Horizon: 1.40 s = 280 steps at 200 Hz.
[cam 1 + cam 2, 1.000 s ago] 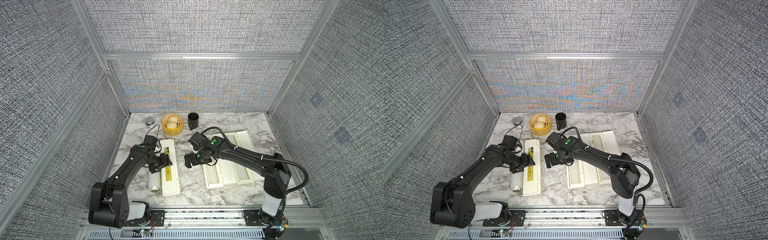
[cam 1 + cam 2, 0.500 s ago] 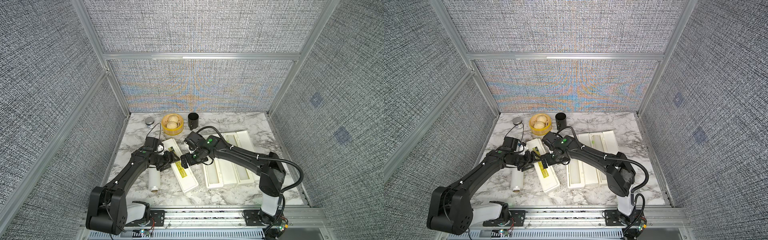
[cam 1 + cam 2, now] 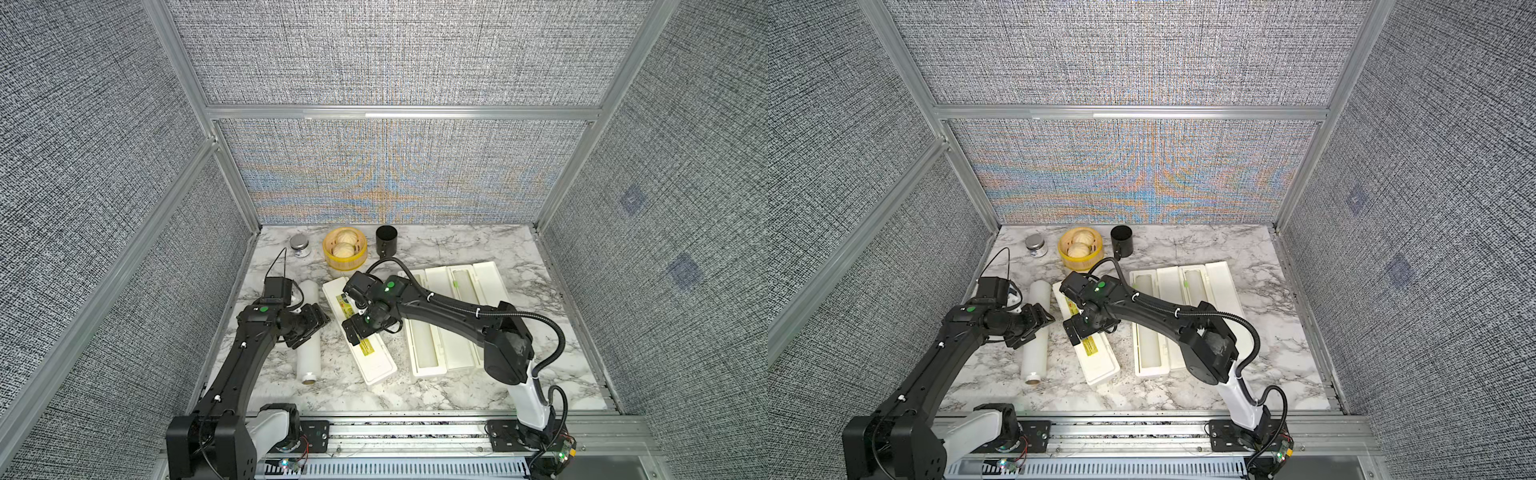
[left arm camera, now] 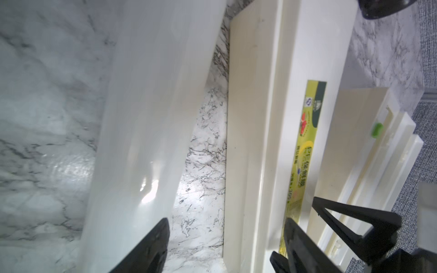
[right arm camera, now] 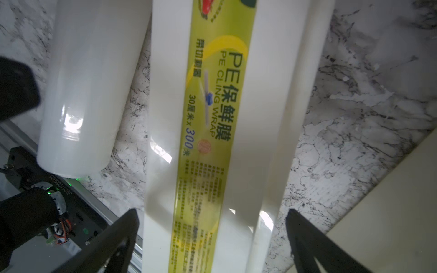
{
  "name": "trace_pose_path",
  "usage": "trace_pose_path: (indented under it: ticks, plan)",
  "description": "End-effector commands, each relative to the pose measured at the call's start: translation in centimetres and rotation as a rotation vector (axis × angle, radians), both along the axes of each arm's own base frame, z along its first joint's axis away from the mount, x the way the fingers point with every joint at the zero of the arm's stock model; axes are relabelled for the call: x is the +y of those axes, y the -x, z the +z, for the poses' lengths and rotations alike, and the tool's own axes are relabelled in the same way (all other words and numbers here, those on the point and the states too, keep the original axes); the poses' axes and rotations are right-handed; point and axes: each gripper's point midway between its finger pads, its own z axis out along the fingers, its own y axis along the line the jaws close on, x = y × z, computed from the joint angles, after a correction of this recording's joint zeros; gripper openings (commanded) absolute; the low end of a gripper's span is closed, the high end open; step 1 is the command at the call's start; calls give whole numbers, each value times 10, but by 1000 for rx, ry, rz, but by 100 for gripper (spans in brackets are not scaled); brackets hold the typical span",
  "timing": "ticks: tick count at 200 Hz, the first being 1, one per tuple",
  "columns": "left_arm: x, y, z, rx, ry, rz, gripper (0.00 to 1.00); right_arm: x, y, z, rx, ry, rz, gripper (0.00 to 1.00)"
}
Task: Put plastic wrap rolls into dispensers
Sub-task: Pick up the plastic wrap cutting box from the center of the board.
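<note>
Dispensers crowd the marble tabletop [image 3: 436, 399]: two open dispensers [image 3: 482, 282] side by side, and a closed dispenser [image 3: 376, 361] slanted just beside the glossy white roll [image 3: 308, 353]. Right claw [image 5: 212, 212] stands wide astride the closed dispenser; left claw [image 4: 225, 219] is wide and empty. Both wrist views make the yellow-green label [image 5: 212, 118] legible; both top views show the roll's brown core [image 3: 309, 379].

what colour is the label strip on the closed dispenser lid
Yellow-green with dark print. The label strip shows best in the right wrist view.
</note>
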Motion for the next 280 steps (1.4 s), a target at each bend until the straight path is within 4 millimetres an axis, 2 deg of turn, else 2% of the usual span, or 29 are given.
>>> trace_pose_path:
  ticks: [1, 47, 82, 117, 151, 169, 206, 240, 253, 280]
  plan:
    - [10, 5, -4, 16, -24, 27, 76, -7, 4, -11, 14, 77, -6, 99]
    - [10, 6, -9, 15, 11, 50, 76, -12, 3, -38, 6, 192, -32, 99]
    - [10, 2, -6, -1, 25, 57, 76, -10, 1, -56, 2, 225, -52, 99]
    - [2, -3, 2, -37, 72, 26, 76, -6, 1, -53, -9, 185, -52, 95]
    - [-4, -9, 22, -99, 81, -40, 77, -9, -2, -17, -10, 74, -63, 84]
    - [-19, -21, 44, -209, 162, -108, 79, -8, -5, 8, 12, -59, -75, 82]
    - [-50, -47, 87, -433, 391, -198, 86, -12, -4, 57, 83, -324, -78, 82]
    - [-61, -67, 131, -594, 526, -232, 95, -29, -3, 91, 133, -527, -91, 82]
    - [-64, -72, 143, -629, 571, -252, 98, -35, 2, 105, 145, -595, -79, 82]
    - [-71, -79, 156, -640, 644, -284, 100, -47, 8, 128, 159, -709, -49, 82]
